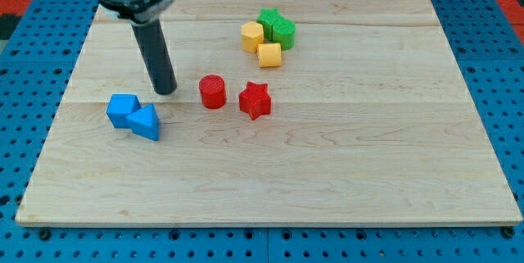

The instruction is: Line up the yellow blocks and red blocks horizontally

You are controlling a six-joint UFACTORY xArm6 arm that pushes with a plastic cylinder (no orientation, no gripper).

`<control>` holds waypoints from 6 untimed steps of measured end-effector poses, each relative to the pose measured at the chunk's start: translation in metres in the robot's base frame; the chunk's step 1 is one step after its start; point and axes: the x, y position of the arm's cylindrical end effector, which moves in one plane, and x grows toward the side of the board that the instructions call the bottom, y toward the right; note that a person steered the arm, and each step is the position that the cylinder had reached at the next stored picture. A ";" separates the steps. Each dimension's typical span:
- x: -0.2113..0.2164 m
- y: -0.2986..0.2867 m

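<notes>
Pale wooden planks make up the tabletop (327,173), which sits on a blue pegboard (33,66) showing past all four edges. Taking the red cylinder (212,92) as the landmark, the whole stretch toward the view's bottom and far out to the view's right lies bare, so that is where open room for sliding is widest. Toward the view's left edge the space is tighter.

Two red blocks are present: the red cylinder and a red star (255,100), just beside it to the view's right, a small gap between them, both at nearly the same height in the view. Two yellow blocks are present: a yellow hexagonal block (252,36) and a yellow cube (269,55), both up and to the right of the cylinder, close to each other. Two green blocks, a green star-like block (268,20) and a green cylinder-like block (283,31), press against the yellow ones from the top right, forming one tight cluster near the tabletop's top edge. Two blue blocks lie left and slightly below the cylinder: a blue cube-like block (123,109) touching a blue triangular block (146,122).

The arm carries no hand, only a dark rod; its tip (166,90) rests just left of the red cylinder, apart from it, above and right of the blue pair.
</notes>
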 end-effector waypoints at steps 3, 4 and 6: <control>0.003 0.097; -0.005 0.099; -0.069 0.045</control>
